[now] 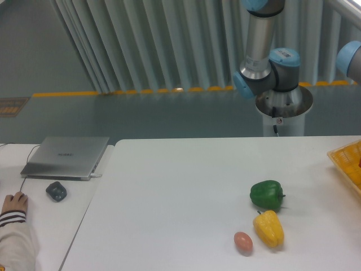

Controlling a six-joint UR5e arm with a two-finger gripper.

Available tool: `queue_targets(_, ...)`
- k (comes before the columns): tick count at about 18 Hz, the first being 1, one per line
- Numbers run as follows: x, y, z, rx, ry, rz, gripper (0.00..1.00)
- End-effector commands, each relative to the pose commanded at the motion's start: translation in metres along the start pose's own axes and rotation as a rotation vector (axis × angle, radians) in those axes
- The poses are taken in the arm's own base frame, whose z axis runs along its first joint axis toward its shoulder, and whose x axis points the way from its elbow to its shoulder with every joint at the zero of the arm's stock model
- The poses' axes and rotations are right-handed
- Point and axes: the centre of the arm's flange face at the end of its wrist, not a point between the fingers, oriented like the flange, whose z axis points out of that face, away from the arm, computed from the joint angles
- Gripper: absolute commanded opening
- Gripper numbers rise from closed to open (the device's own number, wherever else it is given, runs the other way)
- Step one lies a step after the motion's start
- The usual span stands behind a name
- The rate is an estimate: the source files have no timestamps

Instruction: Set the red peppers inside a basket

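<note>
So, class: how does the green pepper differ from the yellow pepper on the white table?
The green pepper is squat and rounded; the yellow pepper is longer and tapered. The green one lies farther from the camera, the yellow one nearer, beside a small egg. Both are glossy and rest on the table, untouched.

A yellow-orange latticed basket (347, 165) shows partly at the table's right edge.

At the right edge I saw only a corner of the basket (348, 164); the arm (351, 59) ran out of frame there.
</note>
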Motion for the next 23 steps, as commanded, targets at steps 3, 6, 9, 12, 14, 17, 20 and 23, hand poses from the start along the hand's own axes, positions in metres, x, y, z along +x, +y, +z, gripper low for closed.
queue_targets(3, 0.000, -0.001, 0.002, 0.006, 0.002, -0.007, 1.00)
queue_targets(6, 0.000, -0.002, 0.001, 0.009, -0.003, -0.011, 1.00)
queue_targets(9, -0.003, -0.013, -0.004, 0.048, -0.029, -0.113, 1.00)
queue_targets(12, -0.011, -0.039, -0.007, 0.092, -0.046, -0.248, 1.00)
queue_targets(14, -0.019, -0.062, -0.011, 0.079, -0.077, -0.314, 1.00)
queue_targets(17, -0.025, -0.075, -0.012, 0.079, -0.098, -0.365, 1.00)
queue_targets(20, -0.035, -0.100, -0.015, 0.087, -0.131, -0.438, 1.00)
queue_targets(23, -0.046, -0.125, -0.010, 0.090, -0.163, -0.485, 1.00)
